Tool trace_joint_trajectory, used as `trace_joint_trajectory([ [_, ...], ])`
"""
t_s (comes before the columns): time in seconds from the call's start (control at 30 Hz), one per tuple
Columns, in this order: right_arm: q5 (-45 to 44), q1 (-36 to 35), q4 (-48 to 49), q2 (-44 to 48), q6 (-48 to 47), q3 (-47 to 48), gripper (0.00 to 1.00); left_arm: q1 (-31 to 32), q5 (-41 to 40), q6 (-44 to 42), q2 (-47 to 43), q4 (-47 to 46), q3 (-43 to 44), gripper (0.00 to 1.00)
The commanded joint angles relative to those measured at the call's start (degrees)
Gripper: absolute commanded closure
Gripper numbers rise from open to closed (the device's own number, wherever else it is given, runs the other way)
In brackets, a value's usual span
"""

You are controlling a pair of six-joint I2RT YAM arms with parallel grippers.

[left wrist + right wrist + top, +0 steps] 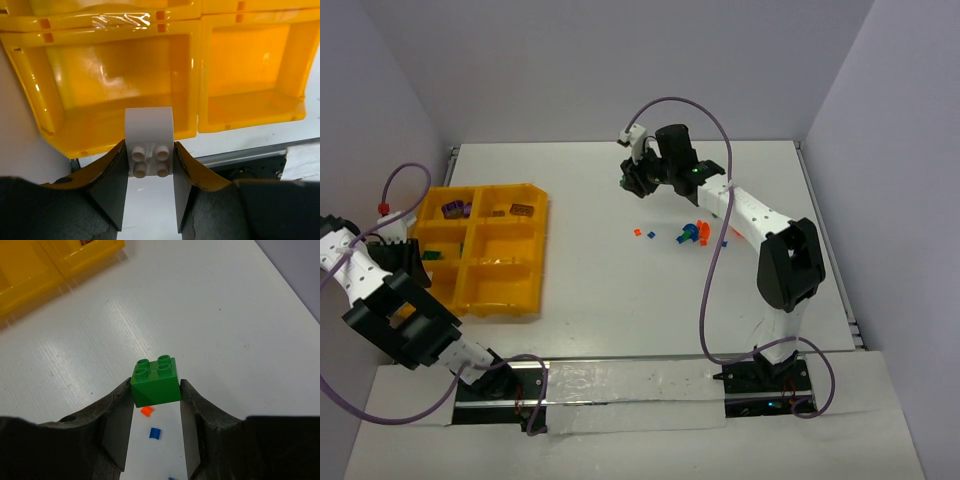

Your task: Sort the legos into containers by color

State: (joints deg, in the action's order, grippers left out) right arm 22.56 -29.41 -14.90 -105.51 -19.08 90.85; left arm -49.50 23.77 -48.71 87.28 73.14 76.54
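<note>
Above the tabletop, your right pincer grips a green brick by its sides, likely light, slick; left pincer grips a white brick

Bare table between tray and scattered legos

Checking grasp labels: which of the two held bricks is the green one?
The green brick is the one between the jaws of the right gripper; the left gripper holds a white brick instead.
</note>
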Motion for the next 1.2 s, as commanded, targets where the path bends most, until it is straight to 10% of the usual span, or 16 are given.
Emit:
trace_joint_trajectory([
  [0.0,1.18,0.32,3.35,1.22,3.64,0.53,1.00,-0.28,-2.83,-0.36,0.35,-2.27,-0.54,0.90],
  [1.17,2.99,2.07,2.72,2.04,3.33,0.78,1.00,5.77,-12.64,13.70,-7.30,-18.22,-9.61,0.71],
])
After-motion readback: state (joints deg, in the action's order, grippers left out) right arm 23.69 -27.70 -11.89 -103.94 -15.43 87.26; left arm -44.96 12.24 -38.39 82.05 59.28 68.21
